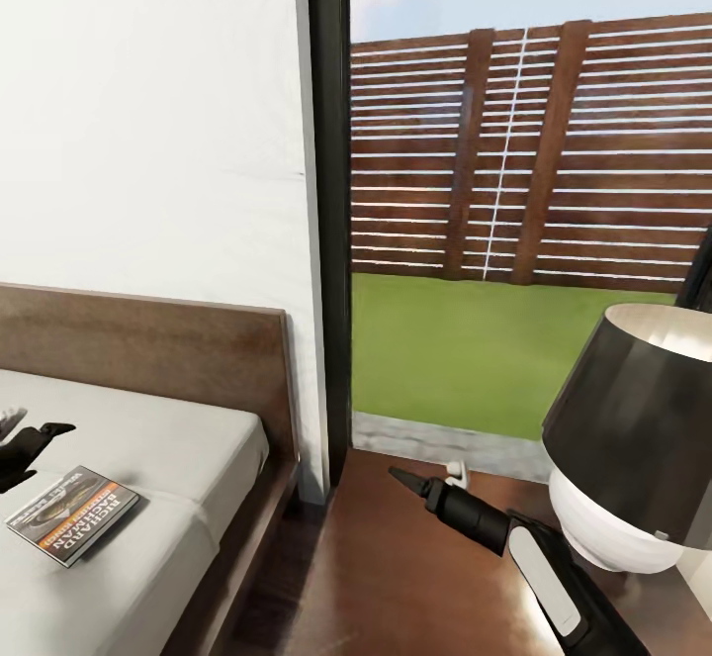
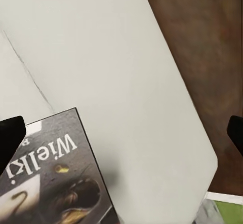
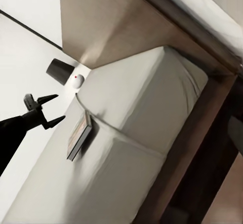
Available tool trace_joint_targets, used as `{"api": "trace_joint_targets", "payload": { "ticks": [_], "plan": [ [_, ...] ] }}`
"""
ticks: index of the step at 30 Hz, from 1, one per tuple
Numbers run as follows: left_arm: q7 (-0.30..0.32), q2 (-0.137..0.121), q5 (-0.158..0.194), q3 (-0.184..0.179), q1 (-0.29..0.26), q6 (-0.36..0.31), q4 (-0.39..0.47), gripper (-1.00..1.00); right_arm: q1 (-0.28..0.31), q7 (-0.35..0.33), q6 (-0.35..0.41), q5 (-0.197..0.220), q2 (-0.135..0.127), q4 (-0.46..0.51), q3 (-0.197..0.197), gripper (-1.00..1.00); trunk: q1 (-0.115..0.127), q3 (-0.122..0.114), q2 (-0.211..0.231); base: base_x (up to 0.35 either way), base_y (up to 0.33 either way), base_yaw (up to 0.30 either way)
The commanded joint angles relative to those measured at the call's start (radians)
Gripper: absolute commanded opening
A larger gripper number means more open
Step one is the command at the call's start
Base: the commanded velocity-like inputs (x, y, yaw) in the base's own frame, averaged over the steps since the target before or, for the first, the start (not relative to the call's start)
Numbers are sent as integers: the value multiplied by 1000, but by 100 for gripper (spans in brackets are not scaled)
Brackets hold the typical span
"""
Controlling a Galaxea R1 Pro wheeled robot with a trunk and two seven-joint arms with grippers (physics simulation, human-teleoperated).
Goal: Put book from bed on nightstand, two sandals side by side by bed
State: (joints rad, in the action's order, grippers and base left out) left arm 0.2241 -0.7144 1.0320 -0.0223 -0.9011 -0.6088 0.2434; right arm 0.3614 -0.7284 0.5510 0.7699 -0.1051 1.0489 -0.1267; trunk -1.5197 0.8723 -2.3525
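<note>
Grey mattress of the bed (image 1: 188, 438) carries one book (image 1: 74, 515), flat near its edge.

Just beside the book, the left gripper (image 3: 48, 108) hovers with fingers spread, likely readying a grasp. Beyond the bed, one nightstand (image 1: 396, 577) holds one lamp (image 1: 633, 438); the right gripper (image 1: 405, 479) hangs above it, state unclear.

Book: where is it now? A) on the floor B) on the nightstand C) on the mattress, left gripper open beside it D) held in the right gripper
C: the book lies flat on the bed mattress, and the left gripper hangs open beside it, not touching.
</note>
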Motion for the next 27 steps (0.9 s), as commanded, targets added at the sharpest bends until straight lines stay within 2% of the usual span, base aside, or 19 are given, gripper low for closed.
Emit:
{"api": "trace_joint_targets", "payload": {
  "ticks": [1,8,15,27],
  "plan": [
    [5,1,1,-2,-1,5,-2,100,1,2,8,10,-1,0,-3,100,0,1,0,0,0,0],
    [22,6,-5,-3,-1,44,-19,100,1,1,7,9,-1,2,-7,100,0,1,0,0,0,0],
    [52,6,-8,-5,-1,54,-27,100,1,1,7,9,-1,6,-9,100,0,1,0,0,0,0],
    [59,6,-16,-6,0,78,-30,100,1,2,7,9,-1,6,-9,100,0,1,0,0,0,0]
  ]
}}
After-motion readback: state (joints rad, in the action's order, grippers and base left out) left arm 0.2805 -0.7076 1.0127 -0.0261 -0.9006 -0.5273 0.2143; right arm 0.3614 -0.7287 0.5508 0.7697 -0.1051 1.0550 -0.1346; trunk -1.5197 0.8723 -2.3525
